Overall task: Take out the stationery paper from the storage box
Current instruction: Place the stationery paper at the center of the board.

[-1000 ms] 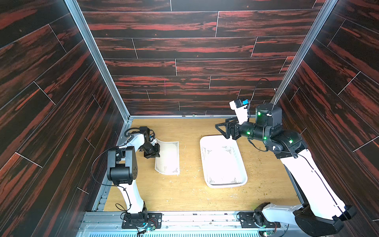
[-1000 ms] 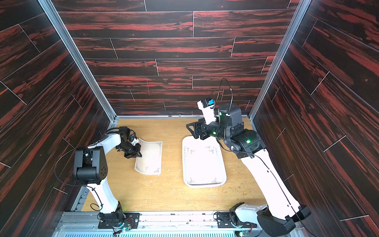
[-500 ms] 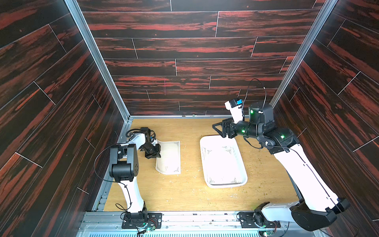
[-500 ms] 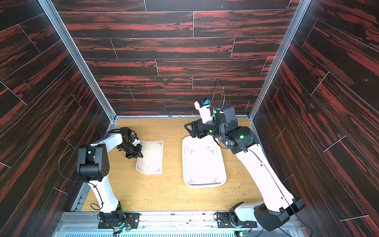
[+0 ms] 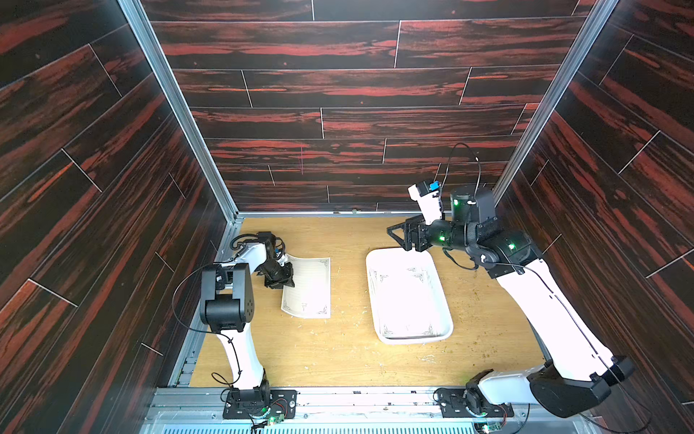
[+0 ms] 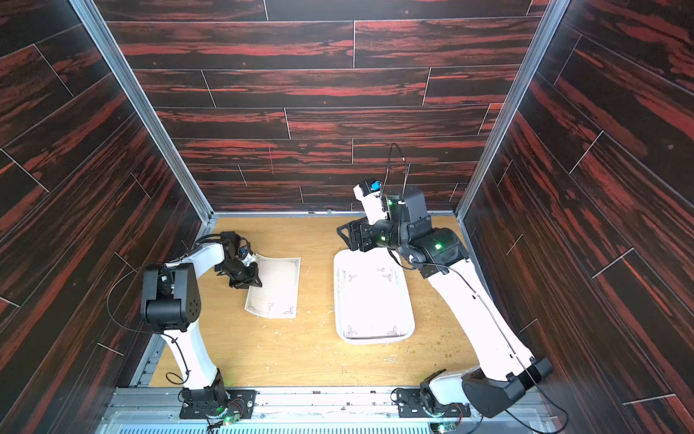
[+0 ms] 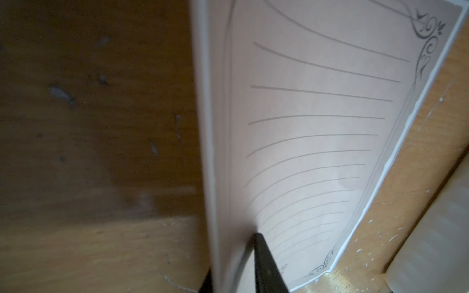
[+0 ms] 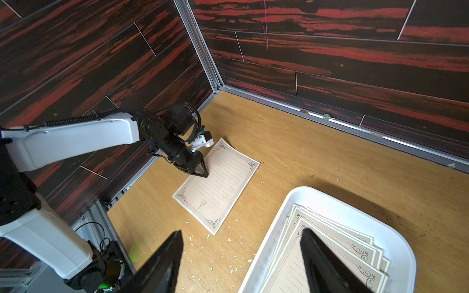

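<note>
Sheet: sheet [image 5: 310, 289] is lying flatter on the bench [image 5: 338, 357] than a second ago, left of the box [image 5: 413, 340].
Left tool: left tool [image 5: 282, 282] is straddling the sheet's edge; pinching or freed, cannot tell.
Right tool: right tool [image 8: 241, 230] is hovering over the box's far end, spread wide.
Hidden: stack [image 8: 337, 243] in the box is partly covered by the tool's fingers.
</note>
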Tool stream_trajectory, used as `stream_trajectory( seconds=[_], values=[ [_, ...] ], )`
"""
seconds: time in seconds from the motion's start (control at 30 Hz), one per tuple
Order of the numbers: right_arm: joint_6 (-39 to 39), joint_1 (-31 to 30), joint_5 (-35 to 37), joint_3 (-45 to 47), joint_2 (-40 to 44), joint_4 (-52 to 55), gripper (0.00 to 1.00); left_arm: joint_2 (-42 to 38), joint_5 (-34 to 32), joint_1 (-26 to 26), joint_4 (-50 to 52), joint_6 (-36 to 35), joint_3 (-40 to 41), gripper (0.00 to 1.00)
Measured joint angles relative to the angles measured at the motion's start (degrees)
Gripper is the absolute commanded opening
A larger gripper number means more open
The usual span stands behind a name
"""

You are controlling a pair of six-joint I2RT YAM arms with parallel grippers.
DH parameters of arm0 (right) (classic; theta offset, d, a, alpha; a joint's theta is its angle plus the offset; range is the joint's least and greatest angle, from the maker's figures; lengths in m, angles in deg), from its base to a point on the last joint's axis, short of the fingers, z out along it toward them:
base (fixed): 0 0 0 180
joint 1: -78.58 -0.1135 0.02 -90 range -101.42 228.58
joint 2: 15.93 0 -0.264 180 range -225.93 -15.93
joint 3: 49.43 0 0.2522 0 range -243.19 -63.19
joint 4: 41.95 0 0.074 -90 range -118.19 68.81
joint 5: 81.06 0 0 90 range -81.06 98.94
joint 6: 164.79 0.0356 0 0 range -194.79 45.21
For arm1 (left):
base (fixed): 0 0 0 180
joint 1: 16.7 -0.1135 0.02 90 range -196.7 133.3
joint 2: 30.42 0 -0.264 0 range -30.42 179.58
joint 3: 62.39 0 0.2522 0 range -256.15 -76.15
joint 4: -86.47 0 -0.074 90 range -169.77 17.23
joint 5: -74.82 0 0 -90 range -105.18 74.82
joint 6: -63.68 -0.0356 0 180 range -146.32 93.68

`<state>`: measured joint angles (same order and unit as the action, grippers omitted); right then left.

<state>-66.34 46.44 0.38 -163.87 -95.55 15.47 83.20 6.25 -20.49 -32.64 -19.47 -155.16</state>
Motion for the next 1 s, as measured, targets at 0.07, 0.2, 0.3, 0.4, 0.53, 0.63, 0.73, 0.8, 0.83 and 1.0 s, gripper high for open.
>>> stream_trajectory(
  seconds=[0.07,0.2,0.3,0.4,0.53,0.63,0.73,0.8,0.83,1.0],
  values=[
    [-0.2,0.0,0.2,0.0,-0.1,0.0,0.76,0.0,-0.9,0.0,0.0,0.0,0.0,0.25],
    [-0.4,0.0,0.3,-0.2,-0.4,0.1,0.76,0.0,-3.1,0.0,0.0,0.1,0.0,0.33],
    [-0.5,0.0,0.3,-0.5,-0.8,0.1,0.76,0.0,-4.4,0.0,0.0,0.1,0.0,0.4],
    [-0.6,0.0,0.3,-0.6,-1.0,0.1,0.76,0.0,-5.2,0.0,-0.2,0.2,0.0,0.43],
    [-0.6,-0.1,0.4,-0.6,-1.0,0.1,0.76,0.0,-5.5,0.3,-0.3,0.0,0.0,0.55],
    [-0.6,-0.2,0.5,-0.6,-1.0,0.3,0.76,-0.2,-6.5,1.0,-0.2,-0.3,0.0,0.55],
    [-0.6,-0.3,0.5,-0.6,-1.0,0.6,0.76,-0.5,-8.2,2.0,-0.2,-0.6,0.0,0.56],
    [-0.7,-0.4,0.5,-0.6,-1.0,0.7,0.76,-0.8,-9.9,2.4,-0.1,-0.7,0.0,0.56],
    [-0.7,-0.4,0.5,-0.6,-1.0,0.8,0.76,-0.9,-10.6,2.6,0.0,-0.7,0.0,0.56],
    [-0.7,-0.4,0.6,-0.6,-0.9,1.6,0.76,-2.8,-14.7,3.0,-0.2,-0.6,0.3,0.57]
  ],
)
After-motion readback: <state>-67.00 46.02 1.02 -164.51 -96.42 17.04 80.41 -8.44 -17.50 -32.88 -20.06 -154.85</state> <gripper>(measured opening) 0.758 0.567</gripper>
